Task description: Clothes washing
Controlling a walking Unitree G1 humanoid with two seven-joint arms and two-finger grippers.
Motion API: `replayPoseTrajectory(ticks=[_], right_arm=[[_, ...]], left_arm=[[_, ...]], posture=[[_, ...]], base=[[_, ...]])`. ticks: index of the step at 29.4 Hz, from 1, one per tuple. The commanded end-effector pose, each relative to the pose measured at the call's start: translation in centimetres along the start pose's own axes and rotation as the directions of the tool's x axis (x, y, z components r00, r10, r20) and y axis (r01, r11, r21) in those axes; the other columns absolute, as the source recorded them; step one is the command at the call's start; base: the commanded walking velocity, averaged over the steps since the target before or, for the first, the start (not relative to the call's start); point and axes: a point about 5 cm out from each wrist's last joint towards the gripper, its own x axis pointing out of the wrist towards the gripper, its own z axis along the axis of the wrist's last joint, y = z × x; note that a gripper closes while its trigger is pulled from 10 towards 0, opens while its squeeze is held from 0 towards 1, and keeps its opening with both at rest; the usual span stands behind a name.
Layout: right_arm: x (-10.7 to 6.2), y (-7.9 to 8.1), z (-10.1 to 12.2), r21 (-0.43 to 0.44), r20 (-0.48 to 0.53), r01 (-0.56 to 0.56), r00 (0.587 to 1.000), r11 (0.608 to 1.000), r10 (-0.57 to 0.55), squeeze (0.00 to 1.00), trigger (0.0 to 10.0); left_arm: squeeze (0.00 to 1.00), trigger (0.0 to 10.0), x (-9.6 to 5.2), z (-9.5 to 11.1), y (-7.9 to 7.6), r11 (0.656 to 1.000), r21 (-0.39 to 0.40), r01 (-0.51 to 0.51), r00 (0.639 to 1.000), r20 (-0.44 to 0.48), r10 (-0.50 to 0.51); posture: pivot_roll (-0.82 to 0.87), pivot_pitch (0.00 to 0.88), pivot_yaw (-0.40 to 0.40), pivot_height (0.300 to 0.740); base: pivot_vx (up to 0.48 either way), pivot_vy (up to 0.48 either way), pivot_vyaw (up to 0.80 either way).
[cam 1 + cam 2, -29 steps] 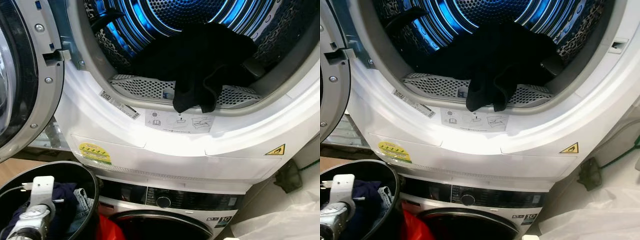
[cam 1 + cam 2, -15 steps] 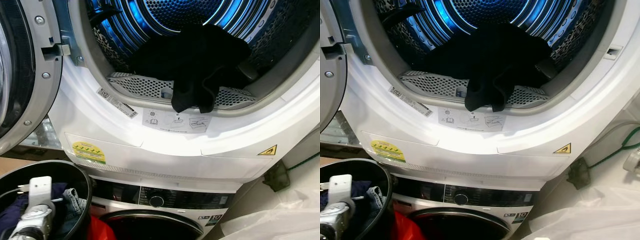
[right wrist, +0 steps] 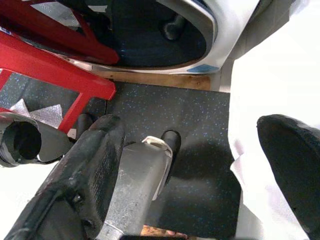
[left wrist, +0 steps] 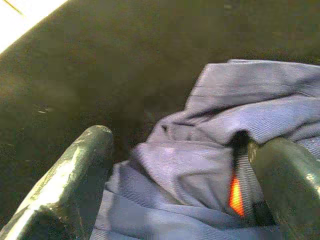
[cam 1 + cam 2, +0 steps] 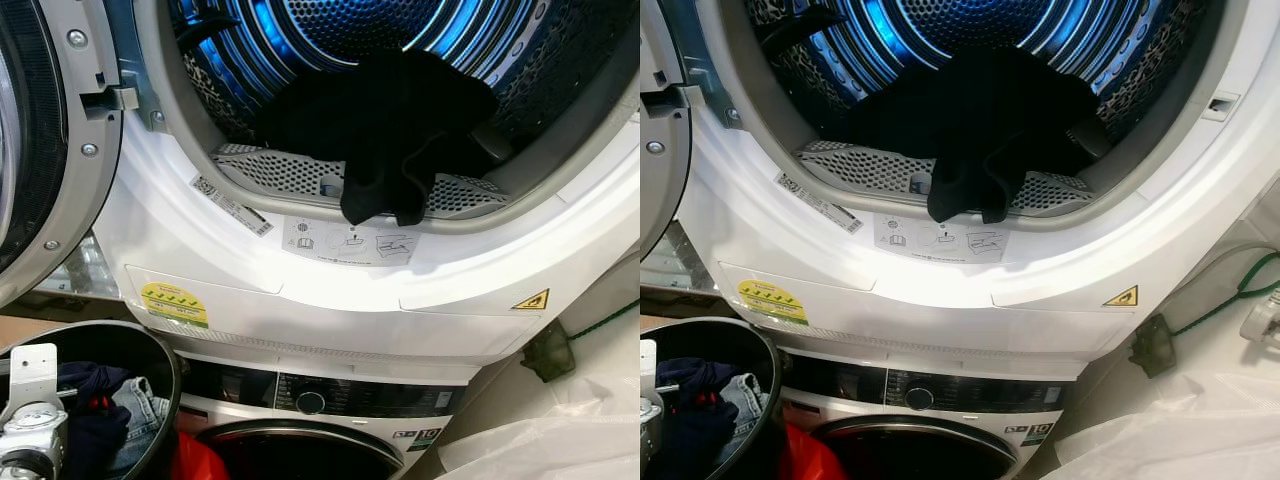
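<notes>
A black garment [image 5: 400, 120] lies in the blue-lit upper drum [image 5: 330, 30], one end hanging over the perforated lip. At the lower left stands a black basket [image 5: 172, 372] holding navy and denim clothes [image 5: 135, 410]. My left arm [image 5: 30, 440] reaches down into it. In the left wrist view my left gripper [image 4: 185, 175] is open, its fingers [image 4: 85, 165] set wide on either side of a blue-grey ribbed cloth [image 4: 200, 165] with a small orange spot. My right gripper [image 3: 195, 170] hangs open above the dark speckled floor [image 3: 200, 130].
The upper machine's door [image 5: 40, 150] stands open at the left. Below is a second machine with a control dial [image 5: 310, 402]. Something red [image 5: 195, 460] lies beside the basket. White plastic sheeting [image 5: 560, 440] and a green cable [image 5: 1240, 290] are at the right.
My left arm has moved leftwards in the basket, uncovering more of the clothes. The head camera has shifted slightly; the black garment has not moved.
</notes>
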Motion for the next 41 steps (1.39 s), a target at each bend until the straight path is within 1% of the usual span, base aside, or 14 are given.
replayPoseTrajectory(ticks=[1,3,4,9,11,12,13,14,16,18,19,20,21,41], right_arm=[[-0.6,-1.2,0.0,-0.025,0.003,0.031,1.0,0.999,-0.031,0.0,10.0],[-0.8,-1.6,0.1,-0.026,0.003,0.04,0.999,0.999,-0.04,0.0,10.0],[-1.0,-2.0,0.1,-0.033,0.003,0.053,0.999,0.998,-0.053,0.0,10.0],[-1.2,-2.4,0.4,-0.041,0.005,0.063,0.998,0.997,-0.063,0.0,10.0],[-1.1,-2.4,0.6,-0.042,0.012,0.062,0.998,0.997,-0.061,0.0,10.0],[-1.1,-2.3,0.7,-0.041,0.015,0.062,0.998,0.997,-0.061,0.0,10.0],[-1.0,-2.1,0.7,-0.038,0.017,0.06,0.998,0.998,-0.059,0.0,10.0],[-1.0,-2.1,0.7,-0.038,0.017,0.06,0.998,0.998,-0.059,0.0,10.0],[-0.8,-1.8,0.6,-0.032,0.019,0.046,0.999,0.998,-0.046,0.0,10.0],[-0.8,-1.7,0.6,-0.03,0.021,0.042,0.999,0.999,-0.041,0.0,10.0],[-0.8,-1.7,0.6,-0.029,0.02,0.04,0.999,0.999,-0.04,0.0,10.0],[-0.8,-1.7,0.6,-0.029,0.02,0.04,0.999,0.999,-0.04,0.0,10.0],[-0.8,-1.7,0.5,-0.031,0.016,0.039,0.999,0.999,-0.039,0.0,10.0],[-0.5,-1.3,0.5,-0.035,0.004,0.027,1.0,0.999,-0.027,0.0,10.0]], left_arm=[[0.0,10.0,-0.2,-0.7,-0.9,0.999,0.002,0.032,0.999,-0.026,-0.032],[0.0,10.0,-0.3,-0.4,-1.6,0.998,-0.03,0.063,0.998,-0.016,-0.063],[0.0,10.0,-0.4,0.0,-2.4,0.994,-0.053,0.098,0.995,-0.001,-0.099],[0.0,10.0,-0.6,0.4,-3.4,0.984,-0.076,0.159,0.987,0.012,-0.159],[0.0,10.0,-0.8,0.6,-4.0,0.971,-0.106,0.214,0.977,0.019,-0.214],[0.0,10.0,-0.8,0.7,-4.2,0.968,-0.092,0.234,0.972,0.02,-0.234],[0.0,10.0,-0.8,0.5,-4.3,0.968,-0.057,0.246,0.969,0.011,-0.246],[0.0,10.0,-0.8,0.5,-4.3,0.968,-0.057,0.246,0.969,0.011,-0.246],[0.0,10.0,-0.7,-0.1,-3.5,0.981,-0.029,0.191,0.981,-0.022,-0.192],[0.0,10.0,-0.6,-0.4,-3.1,0.985,-0.032,0.168,0.985,-0.038,-0.17],[0.0,6.4,-0.5,-0.5,-2.8,0.987,-0.034,0.158,0.986,-0.05,-0.16],[0.0,6.4,-0.5,-0.5,-2.8,0.987,-0.034,0.158,0.986,-0.05,-0.16],[0.0,0.0,-0.5,-0.6,-2.8,0.987,-0.025,0.158,0.986,-0.051,-0.159],[0.0,0.0,-0.6,-0.6,-3.0,0.985,-0.007,0.173,0.983,-0.058,-0.173]], posture=[[-0.02,0.0,-0.146,0.74],[-0.03,0.0,-0.154,0.74],[-0.03,0.0,-0.161,0.74],[-0.03,0.0,-0.165,0.74],[-0.04,0.0,-0.165,0.74],[-0.04,0.0,-0.164,0.74],[-0.05,0.0,-0.163,0.74],[-0.05,0.0,-0.163,0.74],[-0.04,0.0,-0.16,0.74],[-0.04,0.0,-0.161,0.74],[-0.04,0.0,-0.161,0.74],[-0.04,0.0,-0.161,0.74],[-0.04,0.0,-0.161,0.74],[-0.03,0.0,-0.156,0.74]], base=[[0.0,0.0,0.0],[0.0,0.0,0.0],[0.0,0.0,0.0],[0.0,0.0,0.0],[0.0,0.0,0.0],[0.0,0.0,0.0],[0.0,0.0,0.0],[0.0,0.0,0.0],[0.0,0.0,0.0],[0.0,0.0,0.0],[0.0,0.0,0.0],[0.0,0.0,0.0],[0.0,0.0,0.0],[0.0,0.0,0.0]])
